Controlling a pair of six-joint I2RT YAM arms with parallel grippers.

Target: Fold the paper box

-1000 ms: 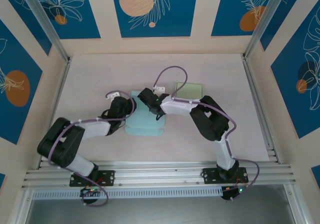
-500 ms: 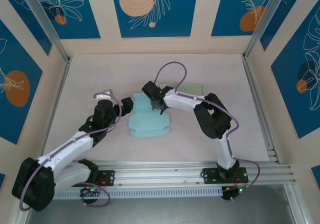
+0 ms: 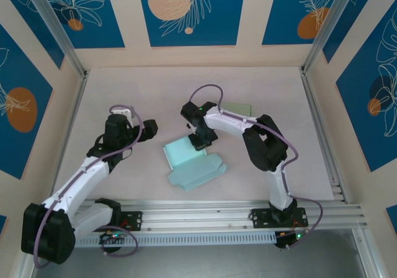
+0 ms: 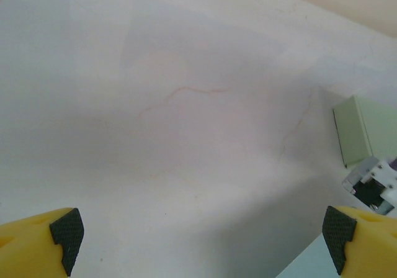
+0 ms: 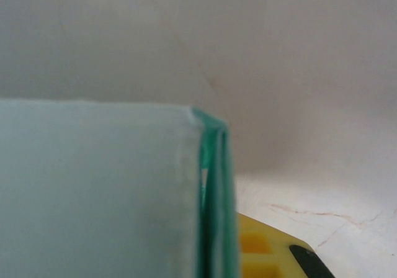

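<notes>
Pinches the light, floppy paper box (image 3: 195, 169), at the middle of the bench (image 3: 267, 85), by its right edge in the narrow right claw (image 3: 201, 143), with the left claw (image 3: 150, 129) wide and empty to the left; probably handles best gripped at stiffer folded edges.

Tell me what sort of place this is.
Probably a robot test cell rather than a home: a pale table walled by blue printed panels on aluminium posts, with a left arm and right arm bolted to the rail at its near edge, a paper box between them.
</notes>
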